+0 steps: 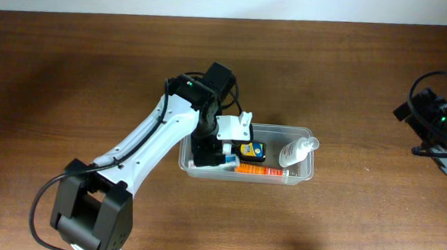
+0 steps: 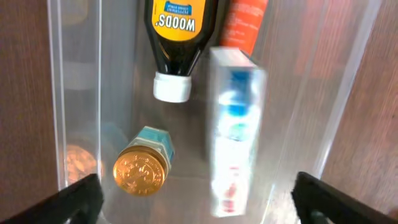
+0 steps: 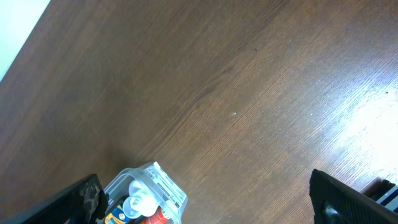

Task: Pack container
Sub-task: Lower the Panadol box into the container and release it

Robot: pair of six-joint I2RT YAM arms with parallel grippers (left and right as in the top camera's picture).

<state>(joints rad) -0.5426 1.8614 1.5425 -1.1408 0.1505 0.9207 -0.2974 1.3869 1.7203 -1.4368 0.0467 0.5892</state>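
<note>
The clear plastic container sits mid-table, seen also in the left wrist view and the right wrist view. Inside lie a dark bottle with a yellow label, an orange tube, a white spray bottle, a white-and-blue carton, blurred, and a small gold-capped jar. My left gripper is open, directly above the container's left end, with the carton and jar below and between its fingers. My right gripper is open and empty over bare table at the far right.
The brown wooden table surrounds the container. The left arm reaches over the table from the front left. The right arm is at the right edge. A pale strip runs along the table's far edge.
</note>
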